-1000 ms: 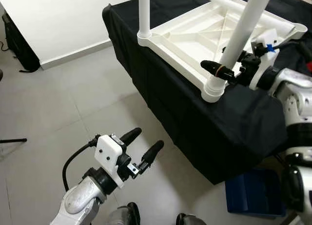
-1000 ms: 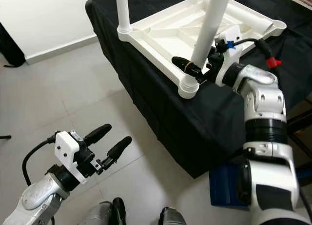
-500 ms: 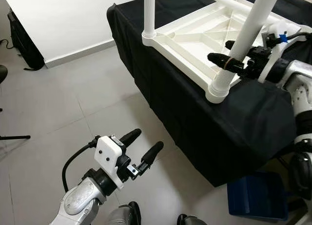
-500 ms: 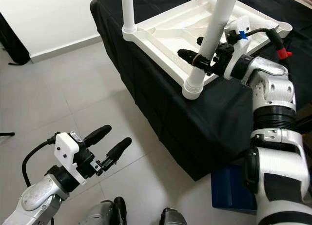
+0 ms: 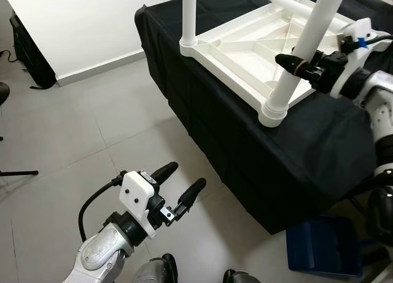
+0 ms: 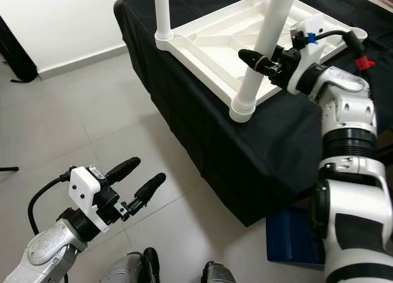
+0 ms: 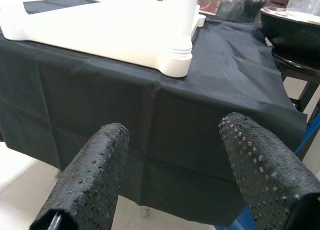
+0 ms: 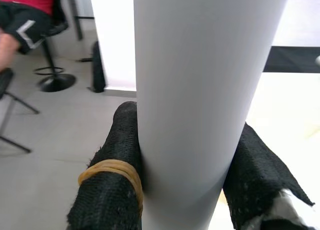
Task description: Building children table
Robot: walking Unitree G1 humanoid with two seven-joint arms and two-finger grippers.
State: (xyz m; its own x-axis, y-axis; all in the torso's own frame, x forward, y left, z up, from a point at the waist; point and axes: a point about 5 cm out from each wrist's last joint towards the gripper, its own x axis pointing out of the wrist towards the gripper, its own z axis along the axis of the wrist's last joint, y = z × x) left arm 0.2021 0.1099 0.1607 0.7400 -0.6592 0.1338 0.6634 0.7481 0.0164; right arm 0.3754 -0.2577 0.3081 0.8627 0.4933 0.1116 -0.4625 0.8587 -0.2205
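Observation:
A white children's table point(image 5: 242, 46) lies upside down on a black-draped table point(image 5: 245, 142). One white leg point(image 5: 307, 43) stands tilted in the near corner socket point(image 5: 272, 114). My right gripper point(image 5: 296, 61) is shut on this leg partway up. In the right wrist view its fingers point(image 8: 112, 165) press both sides of the leg point(image 8: 200, 90). Another leg point(image 5: 188, 13) stands in the far left corner. My left gripper point(image 5: 185, 175) hangs open beside the draped table, near the height of its top, holding nothing; the left wrist view looks past its fingertips point(image 7: 85, 180) at the cloth.
A blue bin point(image 5: 322, 246) sits on the floor under the table's right end. A black bag point(image 5: 27, 50) leans on the wall at the left. Grey tiled floor spreads in front. A seated person point(image 8: 25, 10) and a chair base point(image 8: 55, 80) show in the right wrist view.
The camera shifted slightly at first. My right gripper has slid up the leg, away from the corner socket. The left arm has stayed still.

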